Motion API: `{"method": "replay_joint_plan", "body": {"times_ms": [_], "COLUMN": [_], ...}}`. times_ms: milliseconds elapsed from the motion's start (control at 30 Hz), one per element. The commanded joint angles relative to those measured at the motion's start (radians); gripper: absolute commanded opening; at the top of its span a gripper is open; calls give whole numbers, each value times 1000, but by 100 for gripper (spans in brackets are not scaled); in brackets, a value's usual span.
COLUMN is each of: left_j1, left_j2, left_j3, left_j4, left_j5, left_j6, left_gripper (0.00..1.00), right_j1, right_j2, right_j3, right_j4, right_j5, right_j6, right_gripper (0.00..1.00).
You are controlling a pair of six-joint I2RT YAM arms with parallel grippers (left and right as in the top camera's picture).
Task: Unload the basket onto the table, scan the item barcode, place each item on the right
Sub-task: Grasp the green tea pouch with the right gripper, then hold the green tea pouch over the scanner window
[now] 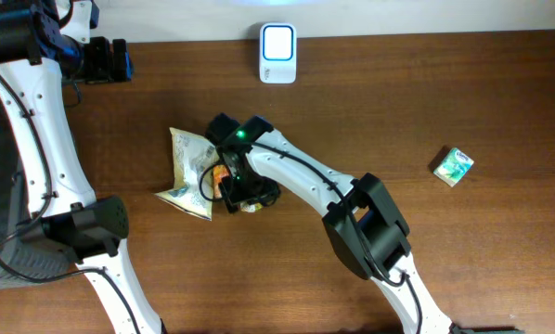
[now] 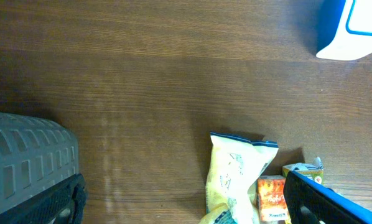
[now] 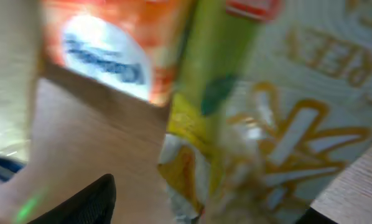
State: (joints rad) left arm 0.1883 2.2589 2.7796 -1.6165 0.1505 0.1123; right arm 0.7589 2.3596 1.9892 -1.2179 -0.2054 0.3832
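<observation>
The white and blue scanner [image 1: 277,53] stands at the table's far edge and shows in the left wrist view's top right corner [image 2: 354,28]. In the middle of the table lie a crumpled yellow snack bag [image 1: 189,167], a small orange box [image 1: 219,176] and a yellow-green pack [image 1: 251,206]. My right gripper [image 1: 245,192] hangs low over the pack [image 3: 267,124]. Its jaws stand apart on either side of the pack, with table showing between its left finger [image 3: 80,205] and the pack. This view is blurred. My left gripper [image 1: 118,60] is open at the far left, holding nothing.
A small green box [image 1: 452,166] lies alone at the right. The left wrist view shows the bag [image 2: 236,180], the orange box [image 2: 272,198] and the pack [image 2: 304,170] by its right finger [image 2: 323,202]. Both arms' bases stand near the front edge.
</observation>
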Motion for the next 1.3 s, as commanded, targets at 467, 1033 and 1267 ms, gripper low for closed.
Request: {"method": "replay_joint_plan", "body": {"times_ms": [467, 1033, 1267], "left_j1": [-2, -2, -2], "left_j2": [-6, -6, -6], "left_j3": [7, 7, 7], "left_j4": [-1, -1, -1], "left_j5": [11, 11, 11], "left_j6": [10, 10, 10], "left_gripper": [99, 99, 99], "right_j1": [-305, -713, -693], "right_j2": [-112, -423, -423], "right_j3": [-57, -57, -57], "right_j4": [-17, -208, -13], "right_j5": [-514, -1097, -798], "right_j6": [-488, -799, -493], "right_gripper": [4, 4, 4]}}
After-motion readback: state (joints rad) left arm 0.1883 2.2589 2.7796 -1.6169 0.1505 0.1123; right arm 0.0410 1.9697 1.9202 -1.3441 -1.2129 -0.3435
